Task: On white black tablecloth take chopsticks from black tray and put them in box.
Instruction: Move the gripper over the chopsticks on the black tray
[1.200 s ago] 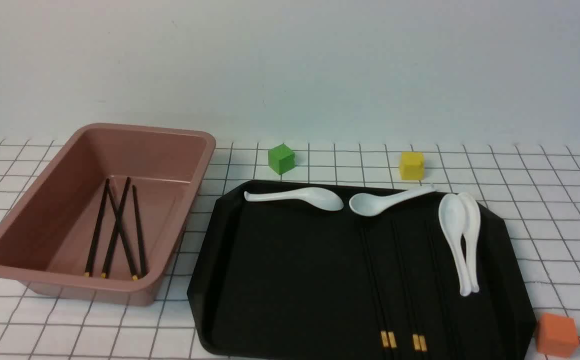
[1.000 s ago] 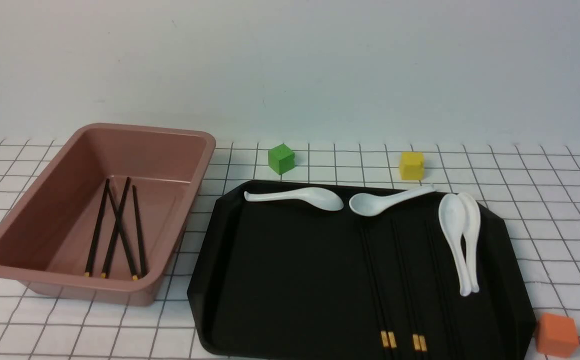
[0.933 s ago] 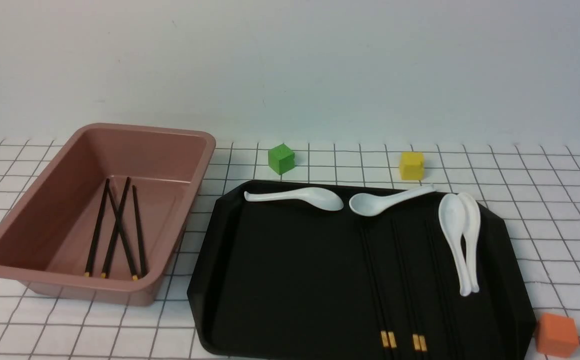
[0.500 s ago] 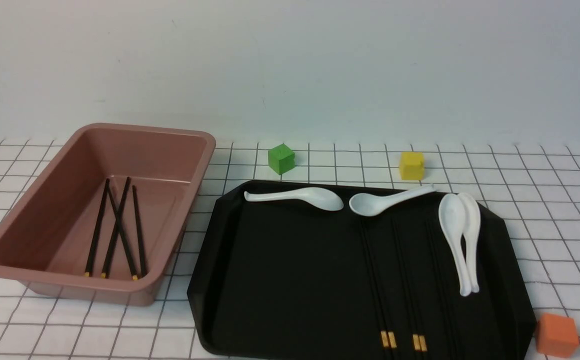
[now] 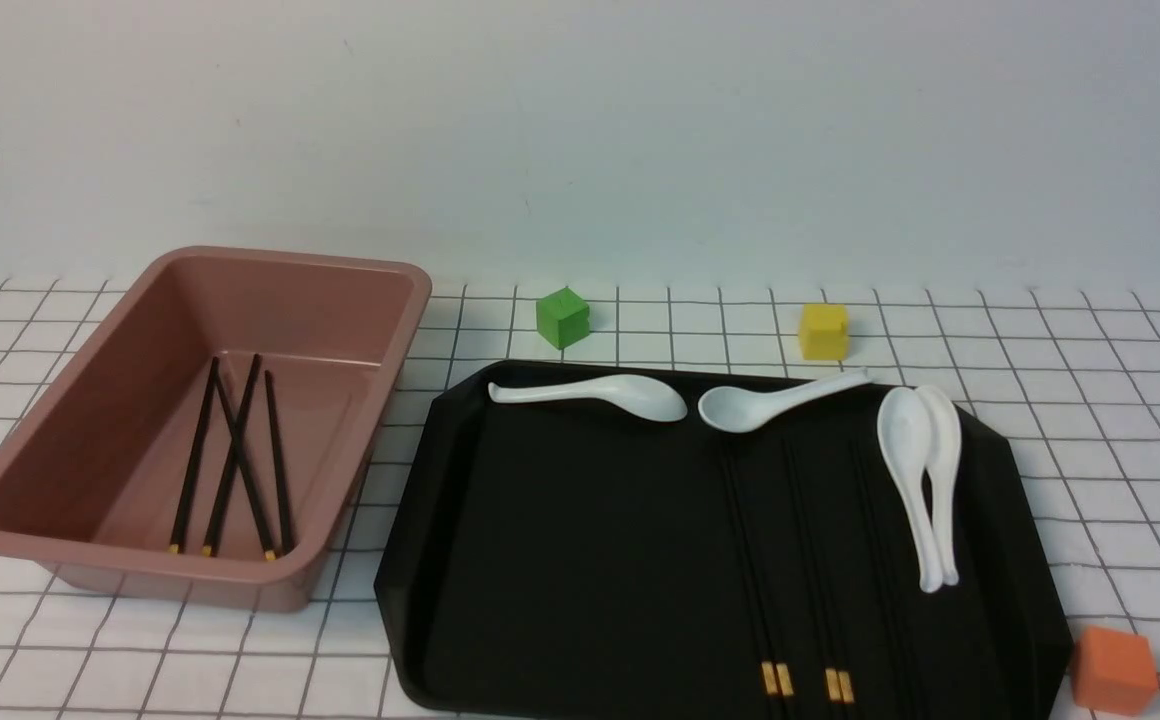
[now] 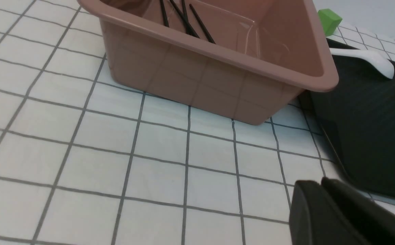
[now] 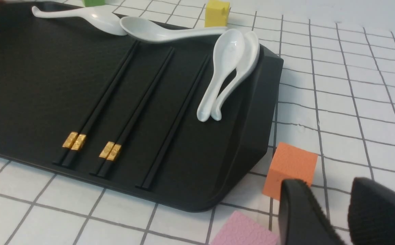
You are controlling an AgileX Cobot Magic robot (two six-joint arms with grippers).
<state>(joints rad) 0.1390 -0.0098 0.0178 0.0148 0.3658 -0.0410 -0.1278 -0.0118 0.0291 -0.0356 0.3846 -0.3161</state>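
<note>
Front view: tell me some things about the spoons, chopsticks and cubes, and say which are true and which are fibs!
1. Four white spoons lie on the black tray. True.
2. The box is empty. False: chopsticks lie in it.
3. The green cube sits on the tray. False: it stands on the tablecloth behind the tray.
4. Gold-banded chopsticks lie on the tray. True.
5. The right gripper holds a chopstick. False: its jaws stand open and empty.

Left jaws pressed together, empty; right jaws apart with a clear gap, empty.
</note>
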